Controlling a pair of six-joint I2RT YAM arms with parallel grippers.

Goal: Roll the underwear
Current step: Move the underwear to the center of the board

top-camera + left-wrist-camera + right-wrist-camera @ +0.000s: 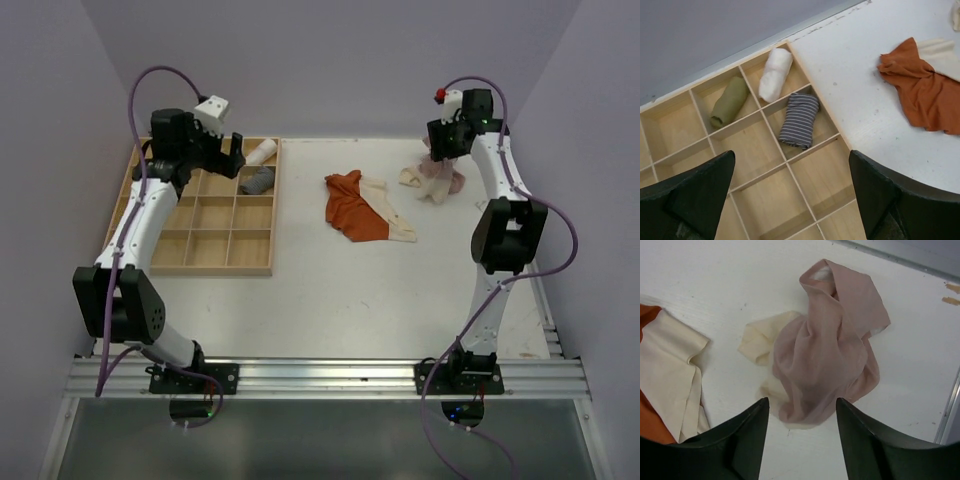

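Rust-orange underwear with a cream lining (pixel 362 208) lies spread flat mid-table; it also shows at the right of the left wrist view as the orange underwear (pixel 925 90) and at the left edge of the right wrist view (pixel 665 385). The pale beige-pink underwear (pixel 433 180) lies crumpled at the back right, seen close as a pink and cream heap (pixel 825 350). My right gripper (pixel 802 410) hovers open just above it, with nothing between its fingers. My left gripper (pixel 790 165) is wide open over the wooden tray, holding nothing.
A wooden divided tray (pixel 205 255) sits at the left. Its far compartments hold a white roll (pixel 775 74), an olive roll (pixel 729 101) and a striped grey roll (pixel 799 120). The table's right edge rail (pixel 951 405) runs close by the pink heap.
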